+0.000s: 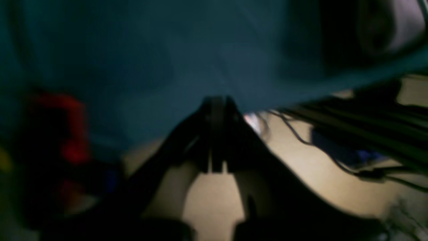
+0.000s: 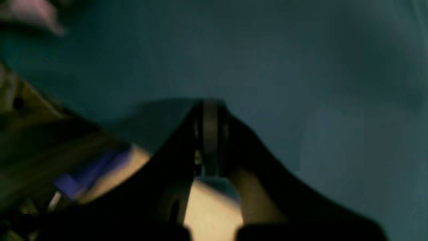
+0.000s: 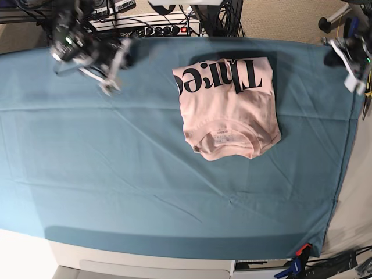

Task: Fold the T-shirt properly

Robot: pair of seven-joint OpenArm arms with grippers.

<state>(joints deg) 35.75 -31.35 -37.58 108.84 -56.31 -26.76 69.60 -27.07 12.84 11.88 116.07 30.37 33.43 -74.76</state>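
Both claws are clenched on nothing. The left claw (image 1: 216,102) hovers blurred at the edge of the teal tablecloth (image 3: 116,168), at the base view's far right (image 3: 352,72). The right claw (image 2: 210,103) hangs over the cloth near the far left corner (image 3: 109,87). Well apart from both lies the T-shirt (image 3: 229,110) — pale pink, folded into a compact rectangle on the desk, collar and white label toward the near edge, black lettering along the far fold.

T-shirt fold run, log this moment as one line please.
T-shirt: folded, lettering up, on teal tablecloth | left gripper: shut, empty, away from shirt | right gripper: shut, empty, away from shirt
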